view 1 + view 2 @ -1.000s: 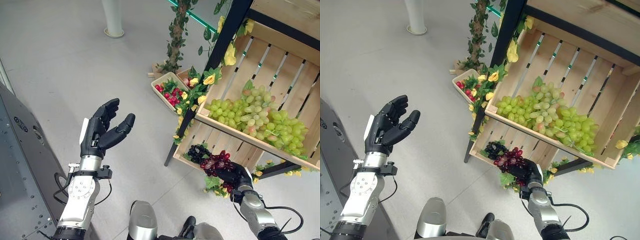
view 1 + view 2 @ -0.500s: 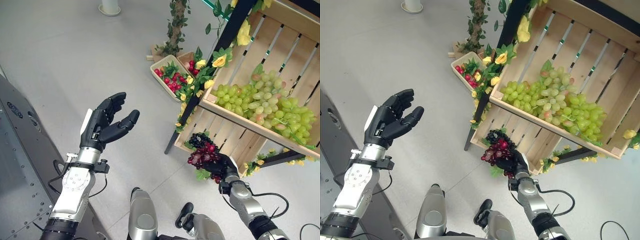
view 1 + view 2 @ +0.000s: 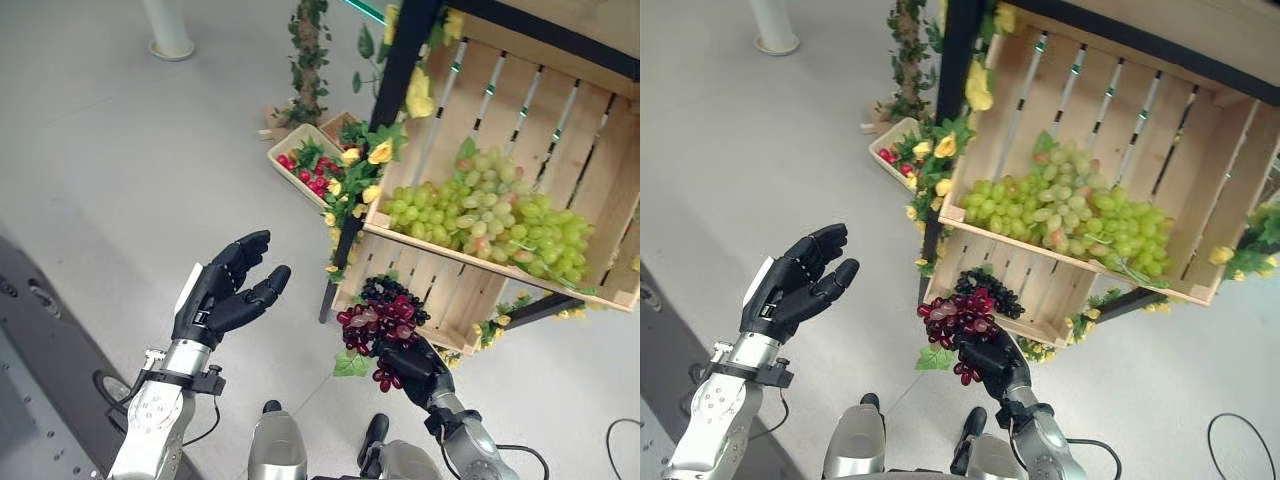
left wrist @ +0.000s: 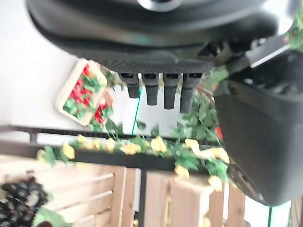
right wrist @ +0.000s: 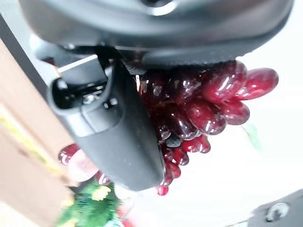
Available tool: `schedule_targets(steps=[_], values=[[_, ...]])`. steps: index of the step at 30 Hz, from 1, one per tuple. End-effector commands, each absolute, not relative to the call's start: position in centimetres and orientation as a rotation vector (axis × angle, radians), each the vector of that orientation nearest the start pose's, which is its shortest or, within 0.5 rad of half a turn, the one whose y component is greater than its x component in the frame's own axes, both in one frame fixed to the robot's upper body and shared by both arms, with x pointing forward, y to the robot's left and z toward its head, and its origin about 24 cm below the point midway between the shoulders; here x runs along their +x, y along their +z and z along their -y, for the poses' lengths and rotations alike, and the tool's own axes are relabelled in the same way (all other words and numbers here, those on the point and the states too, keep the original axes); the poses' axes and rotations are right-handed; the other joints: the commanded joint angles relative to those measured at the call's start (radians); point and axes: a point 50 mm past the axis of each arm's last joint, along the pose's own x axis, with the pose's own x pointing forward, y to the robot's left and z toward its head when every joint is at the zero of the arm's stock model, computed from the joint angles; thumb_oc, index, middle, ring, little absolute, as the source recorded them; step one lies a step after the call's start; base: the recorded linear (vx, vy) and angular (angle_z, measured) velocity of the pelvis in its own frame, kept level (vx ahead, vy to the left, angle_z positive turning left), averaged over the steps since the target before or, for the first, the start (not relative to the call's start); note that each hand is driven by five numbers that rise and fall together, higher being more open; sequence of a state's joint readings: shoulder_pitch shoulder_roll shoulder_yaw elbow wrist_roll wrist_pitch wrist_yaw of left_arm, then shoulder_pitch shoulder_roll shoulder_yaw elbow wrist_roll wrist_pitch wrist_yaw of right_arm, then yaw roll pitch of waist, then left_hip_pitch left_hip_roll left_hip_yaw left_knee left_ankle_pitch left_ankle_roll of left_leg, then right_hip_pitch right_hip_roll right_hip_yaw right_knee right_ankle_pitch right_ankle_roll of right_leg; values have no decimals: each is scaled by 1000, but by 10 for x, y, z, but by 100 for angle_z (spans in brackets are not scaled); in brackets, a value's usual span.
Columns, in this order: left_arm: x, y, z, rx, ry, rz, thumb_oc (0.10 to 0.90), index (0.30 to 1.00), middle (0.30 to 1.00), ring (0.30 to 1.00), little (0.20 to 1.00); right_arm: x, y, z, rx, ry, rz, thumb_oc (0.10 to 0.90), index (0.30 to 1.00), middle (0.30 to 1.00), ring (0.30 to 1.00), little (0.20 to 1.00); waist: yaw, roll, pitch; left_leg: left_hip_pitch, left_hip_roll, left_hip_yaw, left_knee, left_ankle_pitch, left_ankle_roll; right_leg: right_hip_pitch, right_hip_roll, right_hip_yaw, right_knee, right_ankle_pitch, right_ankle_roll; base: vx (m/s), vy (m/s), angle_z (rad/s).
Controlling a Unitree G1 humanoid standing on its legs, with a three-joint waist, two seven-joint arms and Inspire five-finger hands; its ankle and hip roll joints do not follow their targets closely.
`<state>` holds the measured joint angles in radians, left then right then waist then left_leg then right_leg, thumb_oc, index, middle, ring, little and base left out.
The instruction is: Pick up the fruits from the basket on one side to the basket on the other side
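My right hand (image 3: 415,367) is shut on a bunch of red grapes (image 3: 378,323), held up in front of the lower wooden crate (image 3: 450,292). In the right wrist view the red grapes (image 5: 208,104) bulge out past the thumb (image 5: 128,137). A dark grape bunch (image 3: 388,291) lies at the lower crate's front. The upper slatted crate (image 3: 520,100) holds a heap of green grapes (image 3: 480,220). My left hand (image 3: 225,295) hangs open and empty over the floor to the left.
A small box of red fruit with leaves (image 3: 305,165) sits on the floor behind the black shelf post (image 3: 375,130). Yellow artificial flowers (image 3: 380,153) and vines trim the shelf. A white plant pot (image 3: 168,35) stands far back. A dark metal panel (image 3: 40,380) lies at lower left.
My right hand has lifted the red grapes up and away from the lower crate, toward the left. The camera has shifted, so the whole scene sits differently.
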<state>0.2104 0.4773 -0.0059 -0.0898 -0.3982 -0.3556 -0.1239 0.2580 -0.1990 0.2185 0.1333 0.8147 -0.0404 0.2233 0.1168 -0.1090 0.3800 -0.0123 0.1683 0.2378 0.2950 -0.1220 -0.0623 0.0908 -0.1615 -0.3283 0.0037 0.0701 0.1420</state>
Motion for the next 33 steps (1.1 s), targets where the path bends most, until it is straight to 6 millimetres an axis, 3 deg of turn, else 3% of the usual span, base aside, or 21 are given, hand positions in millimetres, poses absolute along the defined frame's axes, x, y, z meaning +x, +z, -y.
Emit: schedule_targets(steps=[1,8,18,25,29,33], values=[[209,112,-204,18,-210,539,800,900,900,900,900,198,1,164,627,322,-130,400,300,300,300,300,-24,68,-108,-21,-78,8,-150,141,-16,11,27,-36,99,-80,32,-168,8,-21],[218,119,-190,8,-280,584,800,900,900,900,900,209,6,152,586,414,-142,400,300,300,300,300,-30,80,-78,-31,-64,22,-201,162,-30,13,23,-40,50,-70,25,-107,-7,-7],[222,118,-178,-20,-369,569,800,900,900,900,900,212,24,143,625,470,-66,400,300,300,300,300,-55,90,-144,45,-86,-28,-371,215,-26,15,-5,-21,-28,-22,40,-47,50,-2],[231,117,-164,-53,-463,544,800,900,900,900,900,219,30,136,646,458,-33,400,300,300,300,300,-88,88,-178,73,-124,-3,-382,160,6,-10,-70,-13,-54,27,88,-80,50,-6],[239,121,-154,-73,-488,553,800,900,900,900,900,223,34,136,621,470,-16,400,300,300,300,300,-136,104,-197,79,-117,-43,-382,157,13,-45,14,107,10,-43,31,-98,-135,-2],[243,126,-150,-88,-463,569,800,900,900,900,900,228,33,137,595,479,-38,400,300,300,300,300,-148,98,-211,85,-79,-45,-382,174,-14,-18,80,130,-23,-67,-20,-73,-250,13]])
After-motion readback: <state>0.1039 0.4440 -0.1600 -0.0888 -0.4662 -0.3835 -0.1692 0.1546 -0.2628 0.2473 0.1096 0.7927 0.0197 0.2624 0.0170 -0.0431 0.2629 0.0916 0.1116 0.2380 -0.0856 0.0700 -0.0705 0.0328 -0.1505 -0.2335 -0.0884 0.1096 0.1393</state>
